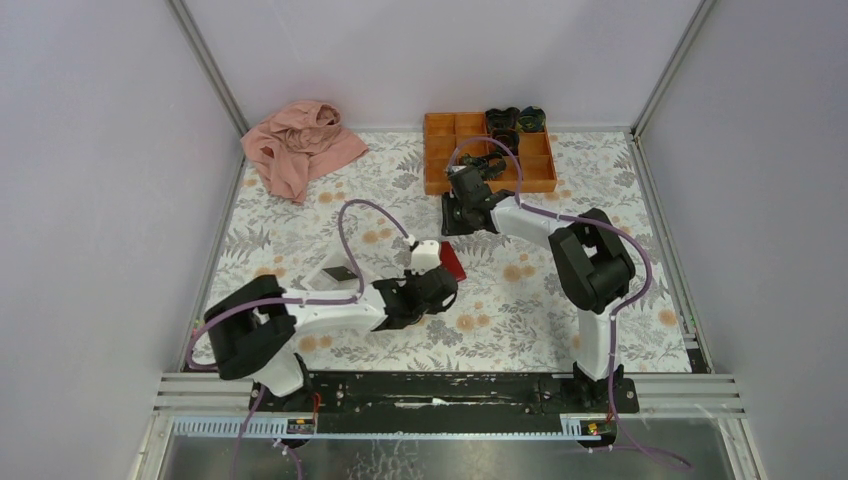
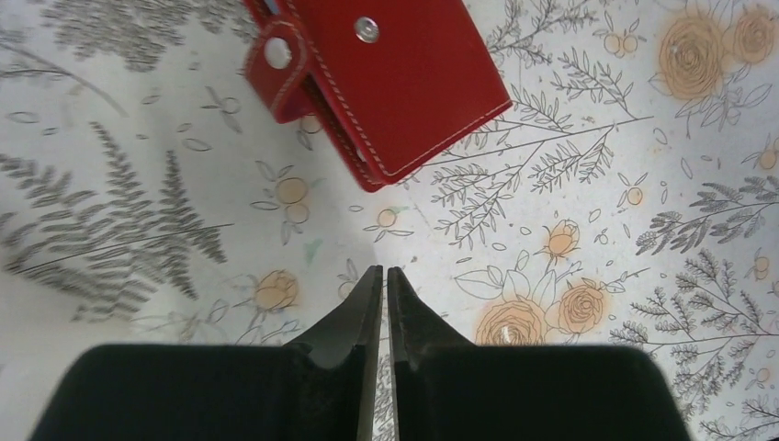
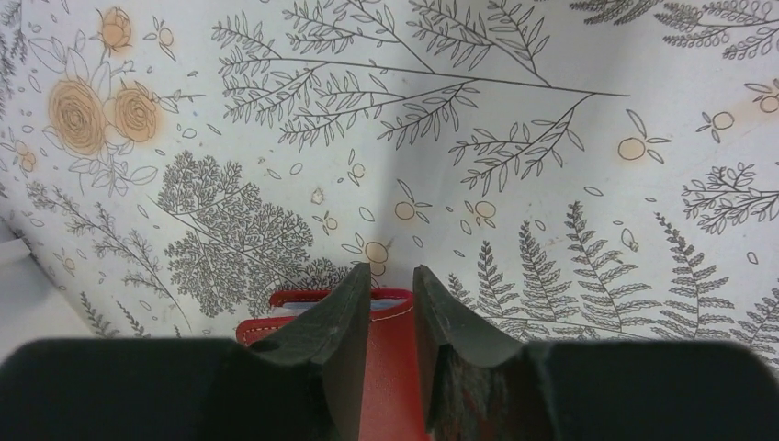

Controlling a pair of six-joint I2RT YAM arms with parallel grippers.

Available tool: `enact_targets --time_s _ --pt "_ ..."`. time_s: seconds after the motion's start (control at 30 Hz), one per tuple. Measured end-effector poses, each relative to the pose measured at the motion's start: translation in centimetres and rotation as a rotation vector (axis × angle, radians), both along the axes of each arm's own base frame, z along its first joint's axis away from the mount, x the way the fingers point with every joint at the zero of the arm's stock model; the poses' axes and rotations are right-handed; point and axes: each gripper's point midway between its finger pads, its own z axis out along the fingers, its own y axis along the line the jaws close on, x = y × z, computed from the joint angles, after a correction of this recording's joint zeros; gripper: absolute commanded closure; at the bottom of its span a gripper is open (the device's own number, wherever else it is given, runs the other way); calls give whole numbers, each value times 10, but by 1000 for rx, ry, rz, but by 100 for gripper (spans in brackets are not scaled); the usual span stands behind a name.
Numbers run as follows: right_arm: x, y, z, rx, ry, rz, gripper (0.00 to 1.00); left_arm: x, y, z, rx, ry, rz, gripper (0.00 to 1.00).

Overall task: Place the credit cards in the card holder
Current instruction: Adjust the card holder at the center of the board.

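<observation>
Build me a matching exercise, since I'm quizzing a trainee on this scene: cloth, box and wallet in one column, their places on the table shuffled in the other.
Things:
1. cloth
2. box
3. wallet

Places:
A. near the middle of the table
B. far left corner
C. far edge, right of centre

Pairs: 1-B, 2-C, 3-A

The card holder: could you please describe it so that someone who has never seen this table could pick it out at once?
Look at the middle of the floral-patterned table, nearer than the orange compartment box and just right of the white tray. There lies the card holder, a small flat wallet. It alone is dark red, with white stitching and a tab bearing a metal snap.
</observation>
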Motion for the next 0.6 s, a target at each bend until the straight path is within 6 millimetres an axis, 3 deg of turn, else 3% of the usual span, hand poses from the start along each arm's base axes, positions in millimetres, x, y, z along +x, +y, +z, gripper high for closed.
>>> enact_targets --time_s 0.27,0.43,0.6 --pt "-10 4 -7 16 50 40 78 0 -23 -35 -11 37 -54 88" --pt "-17 3 -16 5 88 57 83 10 -41 -34 -50 12 -55 87" --pt "-21 0 -25 -11 107 61 85 16 -43 -34 -49 -1 -29 87"
